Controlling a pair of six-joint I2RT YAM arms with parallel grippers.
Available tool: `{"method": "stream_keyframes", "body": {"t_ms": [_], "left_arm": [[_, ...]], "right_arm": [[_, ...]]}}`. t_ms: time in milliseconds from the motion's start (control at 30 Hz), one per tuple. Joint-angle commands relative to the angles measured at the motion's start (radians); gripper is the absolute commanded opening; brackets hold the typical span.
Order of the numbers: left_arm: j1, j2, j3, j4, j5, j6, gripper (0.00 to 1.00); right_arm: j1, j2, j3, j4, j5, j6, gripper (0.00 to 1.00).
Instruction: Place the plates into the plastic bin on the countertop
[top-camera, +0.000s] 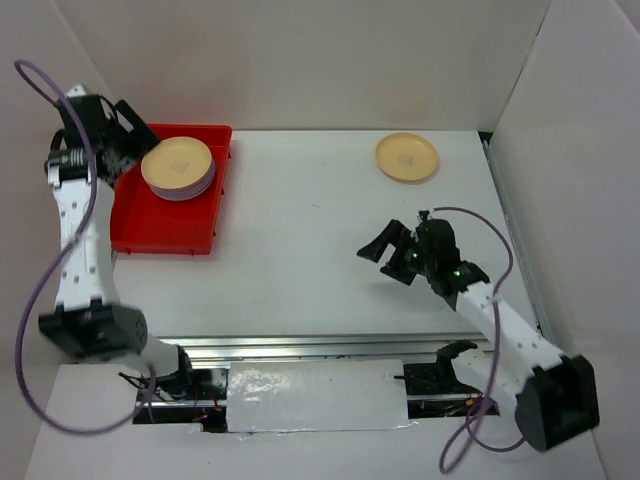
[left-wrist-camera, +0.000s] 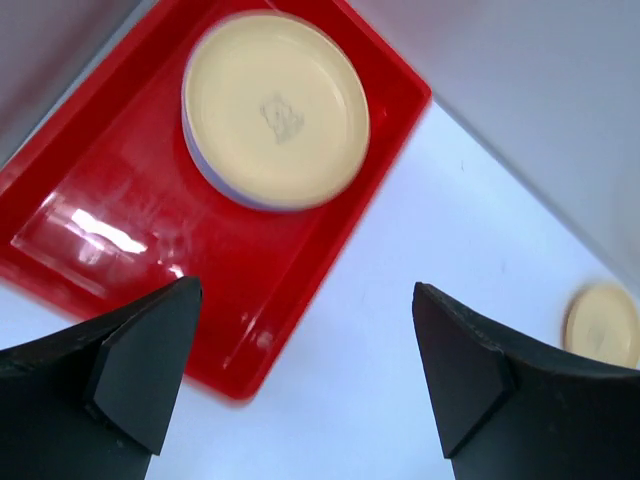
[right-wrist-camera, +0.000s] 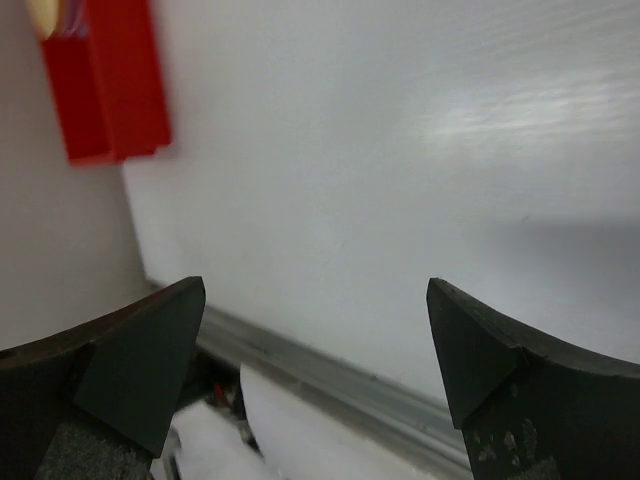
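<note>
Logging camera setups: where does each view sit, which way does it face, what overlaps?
Top external: above, behind the bases, looking down at the countertop; left arm, right arm show.
Left wrist: over the red bin, looking down on its plate stack; left gripper open.
Right wrist: low, facing across the countertop toward the bin; right gripper open.
Shared: all three see the bin.

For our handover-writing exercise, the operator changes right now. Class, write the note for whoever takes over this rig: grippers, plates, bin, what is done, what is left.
Left gripper: open, empty, over the red bin.
Right gripper: open, empty, over the bare countertop on the right side.
Done: a stack of plates sits in the bin's far end, cream on top, purple showing beneath; the count cannot be told.
Left: one yellow plate lies alone at the far right of the countertop, nearer the right arm. It needs picking up and placing in the bin.
</note>
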Motion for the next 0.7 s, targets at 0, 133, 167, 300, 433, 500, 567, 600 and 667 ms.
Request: {"method": "stream_keyframes", "body": {"t_ms": [0,133,167,300,433,500,567,600,667], "left_arm": [[-0.07,-0.305,-0.263,-0.008,0.071,0.12,0.99],[-0.139,-0.613,-0.665,0.107,0.117,0.099,0.99],[-0.16,-0.71,-0.804,0.144,0.152,0.103,0.99],[-0.229,-0.848,-1.055,0.295,0.295,0.127,0.99],[-0.299,-0.838,-1.052,0.264,0.291,0.145,0.99],[-0.352,-0.839,-1.043,0.235,0.244,0.151,0.99],[-0.406,-0.855,-1.042,0.225,0.209,0.149,0.99],[-0.42,-0.862,-1.043,0.23,0.209,0.143,0.99],[-0.45,-0.875,-1.055,0.239,0.221,0.14,0.99]], "right_arm": [[-0.076,0.213,0.106,0.136,0.125,0.054,1.0],[-0.214,0.464,0.303,0.143,0.255,0.134,1.0],[-0.245,0.568,0.339,0.143,0.269,0.154,1.0],[-0.334,0.815,0.555,0.142,0.3,0.223,1.0],[-0.392,1.108,0.796,0.033,0.3,0.234,1.0],[-0.403,1.181,0.918,-0.009,0.341,0.229,1.0],[-0.421,1.259,0.972,-0.029,0.346,0.228,0.99],[-0.429,1.275,1.012,-0.025,0.343,0.229,0.99],[-0.449,1.325,1.045,-0.014,0.338,0.237,0.99]]}}
